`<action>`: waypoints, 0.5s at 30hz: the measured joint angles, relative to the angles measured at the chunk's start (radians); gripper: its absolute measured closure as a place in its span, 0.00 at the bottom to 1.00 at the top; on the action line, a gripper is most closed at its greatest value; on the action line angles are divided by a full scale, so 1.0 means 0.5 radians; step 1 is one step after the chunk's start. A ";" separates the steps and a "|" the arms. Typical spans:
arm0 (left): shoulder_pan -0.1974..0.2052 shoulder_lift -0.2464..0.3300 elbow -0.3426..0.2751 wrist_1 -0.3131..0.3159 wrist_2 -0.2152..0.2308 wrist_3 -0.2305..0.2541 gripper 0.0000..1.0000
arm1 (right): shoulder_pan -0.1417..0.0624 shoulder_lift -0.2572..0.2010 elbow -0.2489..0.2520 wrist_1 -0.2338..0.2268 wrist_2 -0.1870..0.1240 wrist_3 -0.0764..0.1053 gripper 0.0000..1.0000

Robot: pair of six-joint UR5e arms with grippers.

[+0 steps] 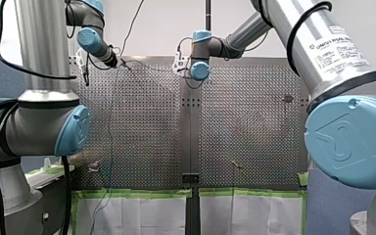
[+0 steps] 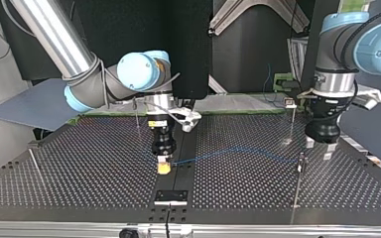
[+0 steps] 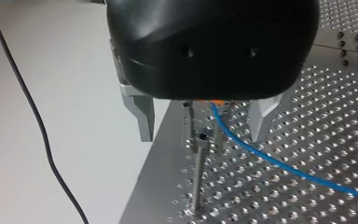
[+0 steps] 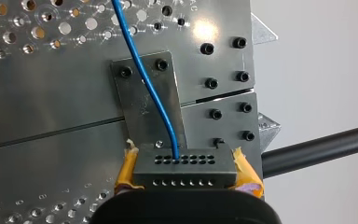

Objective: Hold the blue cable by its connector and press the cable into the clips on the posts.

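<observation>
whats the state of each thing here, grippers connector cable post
right gripper: shut on the connector
connector: clamped between yellow pads, cable plugged in
left gripper: open, above the post
post: upright
blue cable: slack, curving across the table toward the post; clipped or not, cannot tell

Pale wall beyond the perforated table, green tape along white sheeting.
</observation>
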State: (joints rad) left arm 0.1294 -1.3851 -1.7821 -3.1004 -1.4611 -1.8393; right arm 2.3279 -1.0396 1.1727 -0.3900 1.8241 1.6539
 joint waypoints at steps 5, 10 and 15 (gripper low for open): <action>-0.003 -0.001 0.000 0.028 0.014 0.015 0.00 | 0.004 0.000 0.000 0.000 0.000 0.000 1.00; -0.014 -0.001 0.000 0.023 0.013 0.027 0.00 | 0.007 0.000 0.000 0.000 -0.001 0.000 1.00; -0.029 -0.001 0.000 0.015 0.000 0.038 0.00 | 0.010 0.000 0.000 -0.003 -0.005 0.000 1.00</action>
State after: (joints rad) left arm 0.1150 -1.3856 -1.7821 -3.0929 -1.4612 -1.8205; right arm 2.3327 -1.0395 1.1728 -0.3915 1.8217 1.6539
